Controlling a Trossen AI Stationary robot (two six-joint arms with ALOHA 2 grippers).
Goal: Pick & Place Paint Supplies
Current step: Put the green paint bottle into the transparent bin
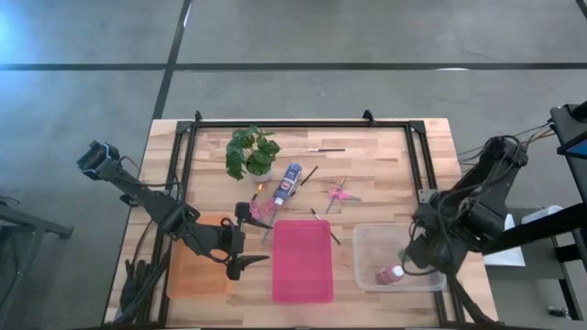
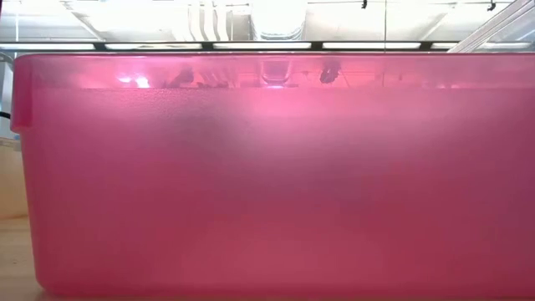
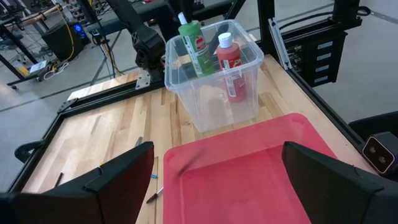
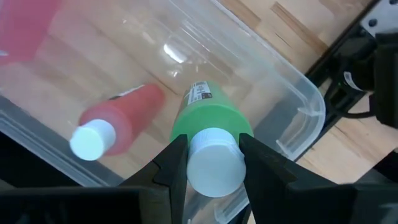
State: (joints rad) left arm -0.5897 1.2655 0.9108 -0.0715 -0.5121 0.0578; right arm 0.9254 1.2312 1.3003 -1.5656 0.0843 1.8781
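Evenly lit from overhead ceiling strips (image 2: pixel 267 43). Glare at upper left on pink bin (image 2: pixel 267 167), blurred close-up. Soft shadows throughout.

three paint bottles (image 1: pixel 288 182), three bins (image 1: pixel 302 260)

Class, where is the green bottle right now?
The green bottle is held in the right end effector above the clear bin, table's right side, beside the red bottle.

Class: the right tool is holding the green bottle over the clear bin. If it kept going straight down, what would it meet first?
Probably the clear bin's bare floor, beside the standing red bottle; the green bottle in the right tool would touch first. Depth is unclear.
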